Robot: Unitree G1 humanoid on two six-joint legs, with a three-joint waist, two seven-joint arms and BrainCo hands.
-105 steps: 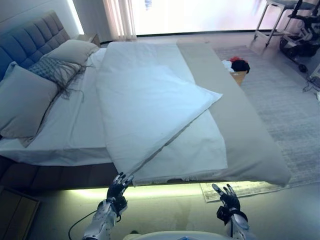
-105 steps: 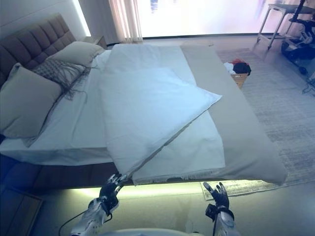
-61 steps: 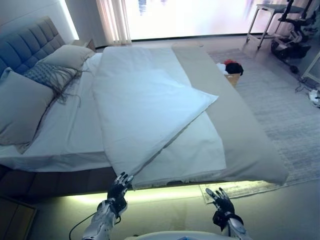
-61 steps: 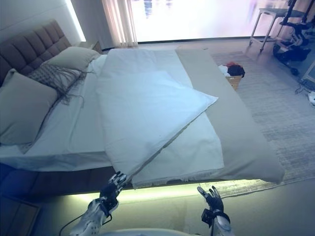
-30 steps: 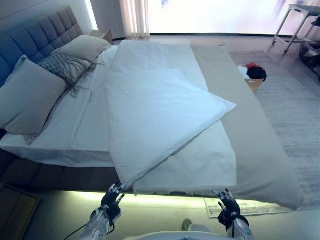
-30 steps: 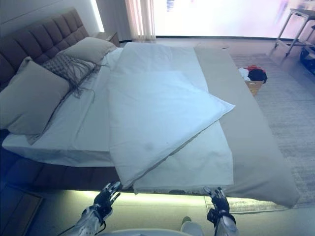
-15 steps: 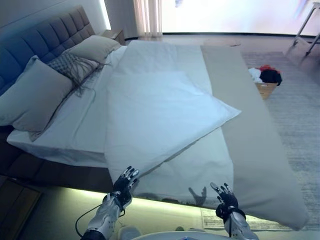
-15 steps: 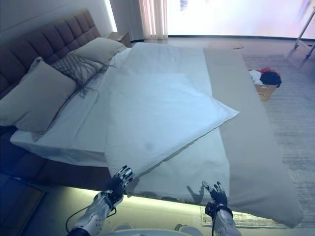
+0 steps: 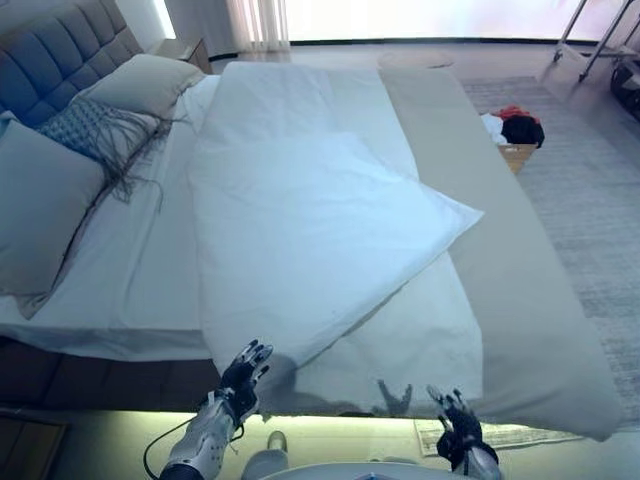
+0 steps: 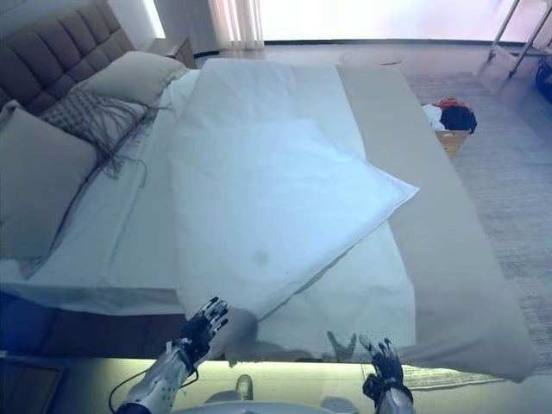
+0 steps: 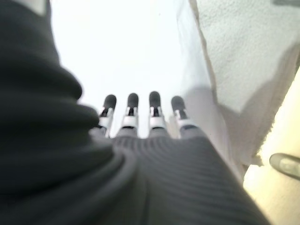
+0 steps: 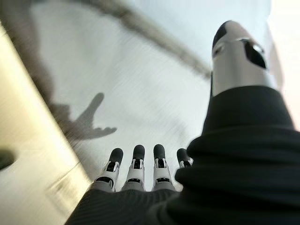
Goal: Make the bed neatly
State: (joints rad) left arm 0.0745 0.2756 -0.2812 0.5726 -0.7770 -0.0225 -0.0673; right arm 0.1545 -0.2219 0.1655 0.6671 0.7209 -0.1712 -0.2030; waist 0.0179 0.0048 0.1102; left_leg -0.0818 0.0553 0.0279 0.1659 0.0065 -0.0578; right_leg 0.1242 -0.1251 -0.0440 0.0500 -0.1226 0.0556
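A bed with a white duvet (image 9: 310, 220) lies ahead; the duvet's near corner is folded back diagonally over itself, showing the white sheet (image 9: 400, 340) below. A beige blanket (image 9: 500, 260) covers the right side. My left hand (image 9: 243, 372) is open, fingers straight, at the folded duvet's lowest corner on the near bed edge; it also shows in the left wrist view (image 11: 140, 117). My right hand (image 9: 455, 415) is open, above the near edge, apart from the bedding; it also shows in the right wrist view (image 12: 140, 168).
Grey pillows (image 9: 40, 200) and a fringed cushion (image 9: 95, 135) lie at the tufted headboard (image 9: 50, 50) on the left. A basket of clothes (image 9: 515, 135) stands on the rug right of the bed. A lit strip glows under the bed frame (image 9: 120, 420).
The camera has shifted and come closer over the bed. My left hand has stayed by the folded duvet corner; my right hand sits lower in view.
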